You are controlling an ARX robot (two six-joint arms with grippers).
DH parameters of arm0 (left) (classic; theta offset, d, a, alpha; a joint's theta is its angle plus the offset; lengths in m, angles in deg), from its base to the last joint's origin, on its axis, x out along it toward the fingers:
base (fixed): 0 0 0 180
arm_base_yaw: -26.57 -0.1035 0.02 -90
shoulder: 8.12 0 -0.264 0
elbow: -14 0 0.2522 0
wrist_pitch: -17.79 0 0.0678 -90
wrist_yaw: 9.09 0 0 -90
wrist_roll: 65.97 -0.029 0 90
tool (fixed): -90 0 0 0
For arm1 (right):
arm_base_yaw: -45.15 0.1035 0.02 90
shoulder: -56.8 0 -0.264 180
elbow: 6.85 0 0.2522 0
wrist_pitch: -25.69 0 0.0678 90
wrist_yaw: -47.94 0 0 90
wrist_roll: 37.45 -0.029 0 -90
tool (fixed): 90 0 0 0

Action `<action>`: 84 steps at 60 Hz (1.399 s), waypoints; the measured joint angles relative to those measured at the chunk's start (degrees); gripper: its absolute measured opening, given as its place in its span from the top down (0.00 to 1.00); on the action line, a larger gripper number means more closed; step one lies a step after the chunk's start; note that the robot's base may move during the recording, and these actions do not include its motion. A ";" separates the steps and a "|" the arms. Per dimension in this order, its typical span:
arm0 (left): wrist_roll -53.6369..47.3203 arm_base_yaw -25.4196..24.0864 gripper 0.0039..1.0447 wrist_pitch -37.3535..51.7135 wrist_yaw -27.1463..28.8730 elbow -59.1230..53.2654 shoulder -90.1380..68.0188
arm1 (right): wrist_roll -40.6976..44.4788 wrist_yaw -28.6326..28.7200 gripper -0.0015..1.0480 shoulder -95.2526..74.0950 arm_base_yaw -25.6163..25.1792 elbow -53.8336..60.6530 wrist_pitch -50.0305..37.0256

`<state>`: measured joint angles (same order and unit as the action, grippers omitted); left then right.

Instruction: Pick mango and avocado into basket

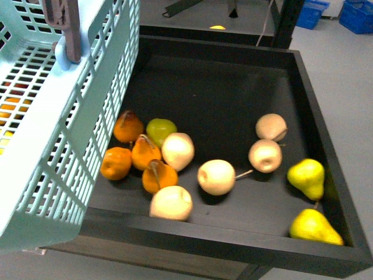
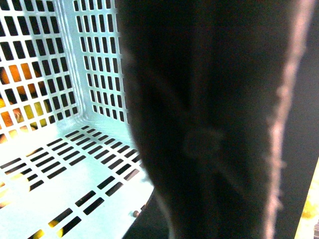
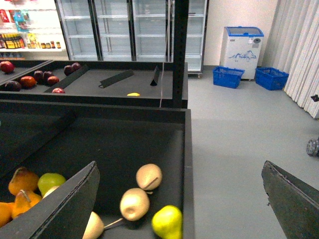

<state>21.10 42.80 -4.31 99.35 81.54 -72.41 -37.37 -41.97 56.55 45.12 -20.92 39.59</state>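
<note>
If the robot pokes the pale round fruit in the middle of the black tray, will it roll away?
Probably. The pale fruit looks round and smooth, so it would likely roll on the flat tray. Its sticking-out stem might stop it soon, and the tray's walls should catch it.

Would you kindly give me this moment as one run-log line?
basket: left, over tray edge | right gripper: open, empty, above tray | mango, avocado: not visible | left gripper: unclear
</note>
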 joint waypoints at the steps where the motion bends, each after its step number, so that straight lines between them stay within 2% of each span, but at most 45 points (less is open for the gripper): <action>1: 0.00 0.00 0.95 0.00 0.04 0.00 0.00 | -0.02 0.00 0.07 0.00 0.00 0.00 0.00; 84: -0.09 -0.04 0.95 0.00 0.17 0.02 0.07 | 0.00 0.00 0.07 -0.07 0.00 0.00 -0.04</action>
<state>21.01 42.75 -4.31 99.52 81.56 -72.34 -37.37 -41.97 56.48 45.12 -20.92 39.55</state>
